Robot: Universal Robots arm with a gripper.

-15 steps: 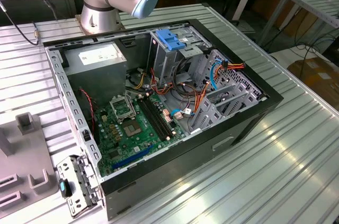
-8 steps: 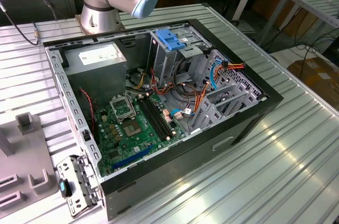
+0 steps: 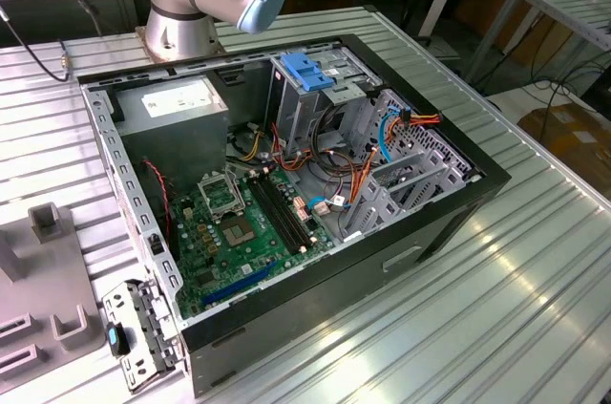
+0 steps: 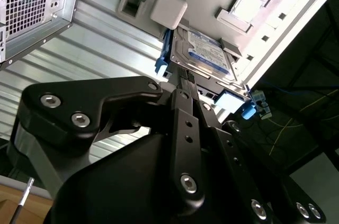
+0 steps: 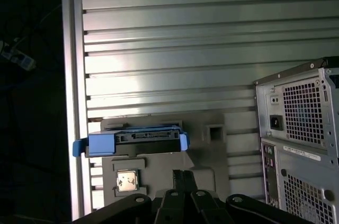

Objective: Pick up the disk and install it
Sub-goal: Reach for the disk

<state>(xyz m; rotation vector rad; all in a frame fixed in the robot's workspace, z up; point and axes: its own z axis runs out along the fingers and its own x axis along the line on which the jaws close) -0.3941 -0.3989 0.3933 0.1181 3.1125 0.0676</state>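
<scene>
Picking up the disk (image 5: 135,140) is judged to be the step in hand, since nothing is held yet. The disk is seen on the grey fixture (image 5: 233,150), apparently standing on edge with its connector edge uppermost and a blue rail (image 5: 100,143) at each end. It is well apart from the open computer case (image 3: 430,223).

For a sound grasp, the gripper (image 5: 183,175) is best centred between the two rails and closed across the flat faces, so that the connectors are not pinched and the carrier is not twisted. The fingers (image 5: 178,176) would first have to be parted wider than the disk's thickness. A straight lift out of the fixture is advised, because a sideways pull could jam the rails.

The gripper is pointed down at the fixture, near the disk but not touching it, and is set off to one side of the disk's middle. Its fingers appear drawn together, with nothing between them. In the exterior view the arm's base (image 3: 181,27) is seen standing on the ribbed table (image 3: 496,308) beyond the case, and the arm rises out of the picture.
</scene>
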